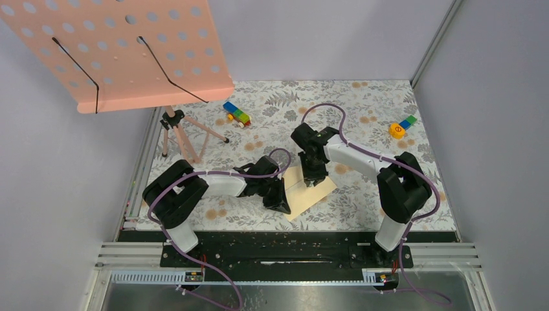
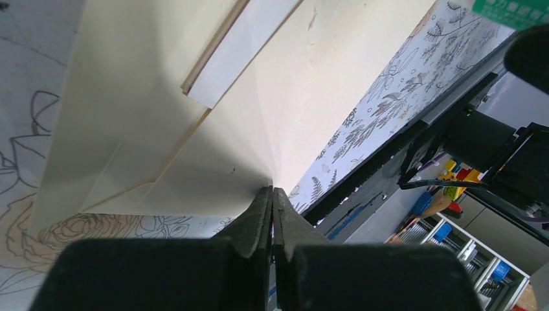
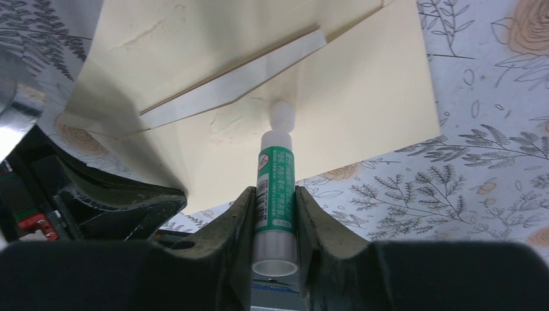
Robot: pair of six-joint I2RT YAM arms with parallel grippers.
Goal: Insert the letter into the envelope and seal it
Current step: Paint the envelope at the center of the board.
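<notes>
The envelope (image 1: 320, 192) lies flat on the floral table (image 1: 362, 107) at the middle of its near edge. The left gripper (image 2: 272, 192) is closed, jaws together on the envelope's near-left edge. The right gripper (image 3: 274, 202) has its jaws clamped on a green-labelled glue stick (image 3: 276, 184), whose white tip touches the envelope just below a white strip (image 3: 236, 83).

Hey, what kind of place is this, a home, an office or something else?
Most likely a robotics lab work cell: a left arm and right arm are bolted to a black base plate on aluminium rails, plain grey walls box in the floral-patterned table, and shelves of coloured bins show beyond.
</notes>
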